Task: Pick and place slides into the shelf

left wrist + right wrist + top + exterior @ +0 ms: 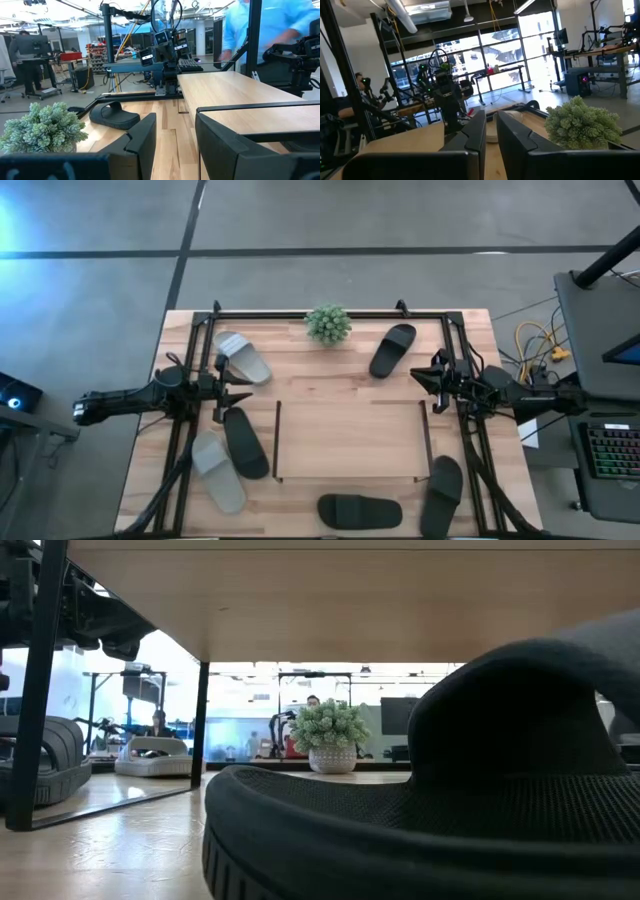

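The shelf [348, 438] occupies the centre of the table [300, 360], its light wood top board bare and framed by thin dark rails. Taking the shelf as the clock centre in the high view, all six slides lie around it on the tabletop. One light grey slide [242, 357] rests at about 10 o'clock, near the left arm. A black slide [245, 442] lies at 9 o'clock, just beside the shelf's left rail, with the second grey slide [217, 471] touching or nearly touching it at about 8 o'clock. A black slide [359, 510] sits at 6 o'clock near the table's front edge; in the low view it fills the foreground. Another black slide [442, 494] lies at about 4 o'clock, tilted. The last black slide [392, 350] lies at 1 o'clock, beside a small potted plant [328, 324] at 12 o'clock. The left gripper [240, 393] hovers at the shelf's left side, between the two slides there; its fingers [142, 140] stand apart and hold nothing. The right gripper [420, 377] hovers at the shelf's upper right corner; its fingers [477, 130] are drawn close together with only a narrow gap, empty. A person in a light blue top [260, 30] stands beyond the table.
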{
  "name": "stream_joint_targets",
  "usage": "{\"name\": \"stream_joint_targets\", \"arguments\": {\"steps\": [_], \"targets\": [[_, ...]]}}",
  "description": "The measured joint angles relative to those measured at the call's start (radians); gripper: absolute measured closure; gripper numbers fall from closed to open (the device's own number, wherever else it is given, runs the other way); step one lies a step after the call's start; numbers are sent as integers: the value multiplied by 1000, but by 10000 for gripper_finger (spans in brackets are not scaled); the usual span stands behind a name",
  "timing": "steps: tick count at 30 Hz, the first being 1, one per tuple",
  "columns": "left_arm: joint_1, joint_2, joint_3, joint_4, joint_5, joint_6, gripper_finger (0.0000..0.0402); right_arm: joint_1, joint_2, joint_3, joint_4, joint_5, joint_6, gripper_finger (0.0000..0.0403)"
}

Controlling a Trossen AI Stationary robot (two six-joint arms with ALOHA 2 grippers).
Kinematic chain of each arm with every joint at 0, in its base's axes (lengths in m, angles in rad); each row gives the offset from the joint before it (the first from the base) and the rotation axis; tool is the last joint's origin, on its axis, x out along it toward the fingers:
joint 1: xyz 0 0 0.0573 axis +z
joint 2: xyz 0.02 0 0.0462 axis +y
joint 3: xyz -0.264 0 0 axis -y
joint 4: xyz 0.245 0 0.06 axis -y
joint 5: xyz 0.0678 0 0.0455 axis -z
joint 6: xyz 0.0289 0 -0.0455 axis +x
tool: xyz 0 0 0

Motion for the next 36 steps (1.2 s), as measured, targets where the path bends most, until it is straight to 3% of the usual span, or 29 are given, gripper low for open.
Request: {"name": "stream_joint_targets", "arguments": {"steps": [29, 31, 36], "targets": [[0, 0, 0, 0, 0, 0, 278, 0, 0, 0, 1, -1, 13, 364], [0, 0, 0, 0, 0, 0, 278, 0, 0, 0, 2, -4, 107, 364], [0, 0, 0, 0, 0, 0, 278, 0, 0, 0, 29, -4, 513, 364]]}}
